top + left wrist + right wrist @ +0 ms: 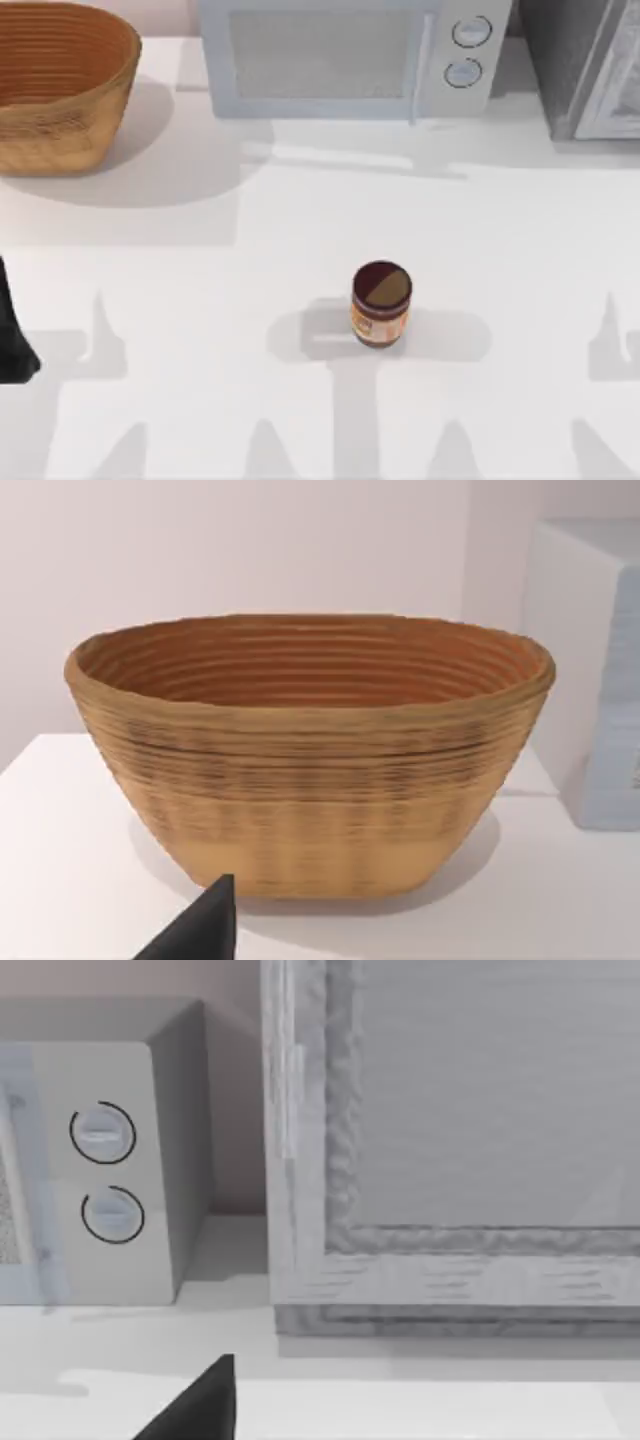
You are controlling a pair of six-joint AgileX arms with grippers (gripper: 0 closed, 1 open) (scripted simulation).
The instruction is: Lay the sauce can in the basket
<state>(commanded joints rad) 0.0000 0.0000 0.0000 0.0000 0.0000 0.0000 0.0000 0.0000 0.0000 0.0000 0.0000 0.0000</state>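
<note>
Top view, sauce can upright mid-table, basket far left, left wrist view faces basket, grippers' opening cannot be told.

Simulated kitchen counter, white worktop, microwave, wicker basket

Bright even light, soft grey shadows

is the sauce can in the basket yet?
No. In the top view the sauce can stands upright on the table near its middle, well apart from the basket at the far left.
</note>
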